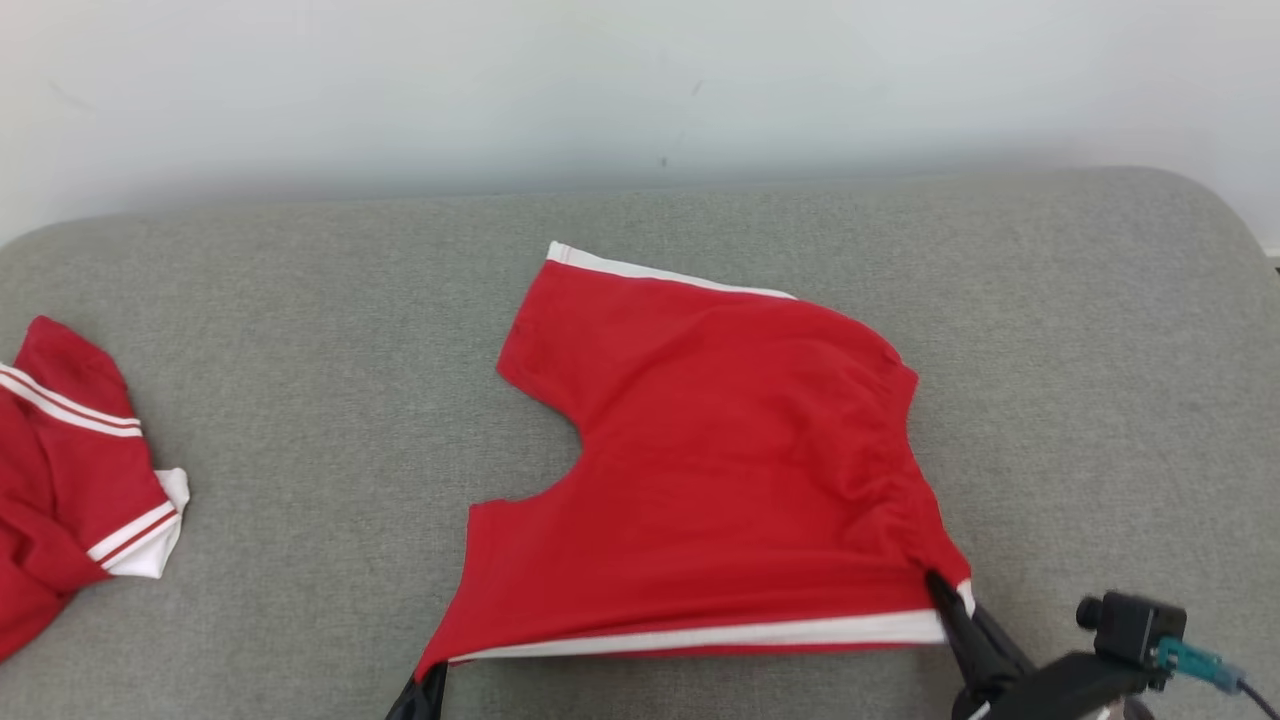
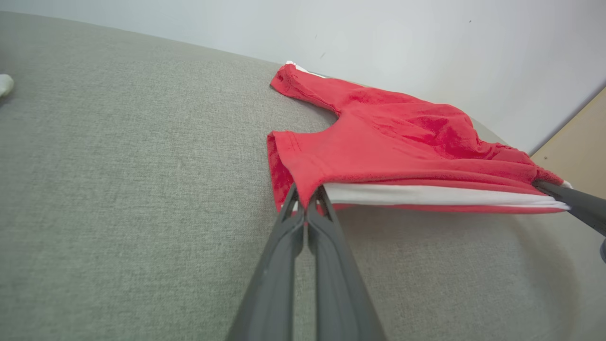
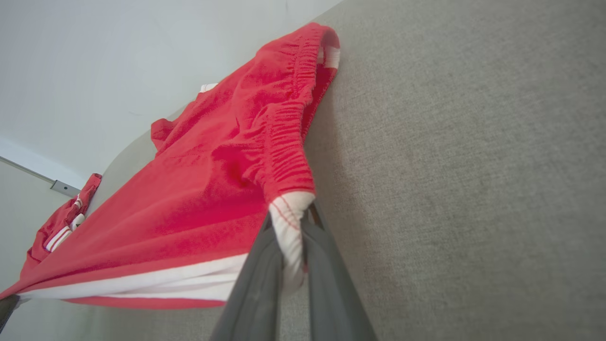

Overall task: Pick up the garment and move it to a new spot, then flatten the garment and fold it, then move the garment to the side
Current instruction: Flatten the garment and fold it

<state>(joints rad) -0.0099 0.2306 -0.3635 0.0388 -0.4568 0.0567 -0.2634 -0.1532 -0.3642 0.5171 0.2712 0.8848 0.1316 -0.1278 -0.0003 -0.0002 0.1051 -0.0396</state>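
The garment (image 1: 720,460) is a pair of red shorts with white side stripes and a gathered waistband, lying spread on the grey cushion (image 1: 300,330). Its near edge is lifted and stretched between both grippers. My left gripper (image 1: 428,682) is shut on the near left corner, a leg hem; in the left wrist view that gripper (image 2: 307,201) pinches the red cloth (image 2: 378,151). My right gripper (image 1: 945,590) is shut on the near right corner at the waistband; in the right wrist view that gripper (image 3: 291,227) clamps the white stripe end of the garment (image 3: 203,203).
A second red garment with white stripes (image 1: 70,470) lies crumpled at the cushion's left edge, also seen in the right wrist view as a red heap (image 3: 59,227). A pale wall (image 1: 640,90) stands behind the cushion. Bare grey cushion surrounds the shorts.
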